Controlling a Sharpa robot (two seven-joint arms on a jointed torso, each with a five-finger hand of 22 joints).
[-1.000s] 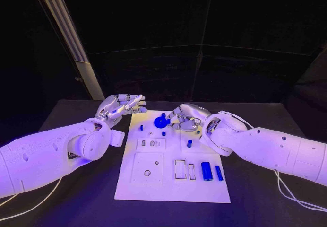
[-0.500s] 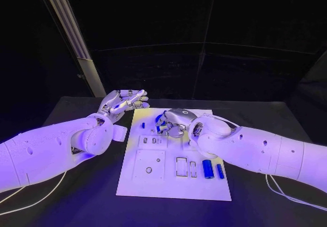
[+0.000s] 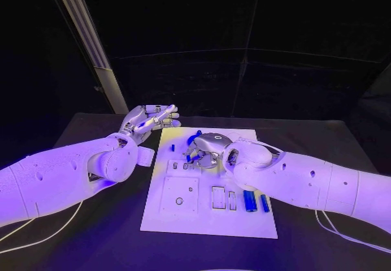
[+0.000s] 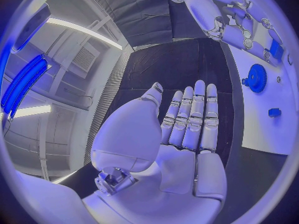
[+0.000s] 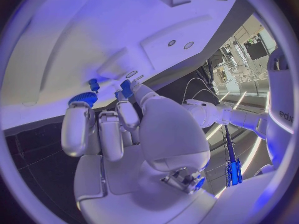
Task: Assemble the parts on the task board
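Since a second ago the right robot hand (image 3: 205, 151) has slid leftward across the white plastic task board (image 3: 208, 220), pinching a small blue rectangular part (image 5: 126, 88) above the recesses near the blue toothed gear (image 5: 82, 98). Insertion looks imminent. The left robot hand (image 3: 151, 119) stays flat, fingers extended, holding nothing, beside the board above the black counter (image 3: 98, 237).

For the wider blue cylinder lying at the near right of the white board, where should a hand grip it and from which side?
Judging by its pose, grip the wider blue cylinder at mid-length, coming from above. It lies flat, long axis running near-to-far, so fingers would likely close across its round sides. The thinner blue cylinder lies close on its right, leaving little room there.
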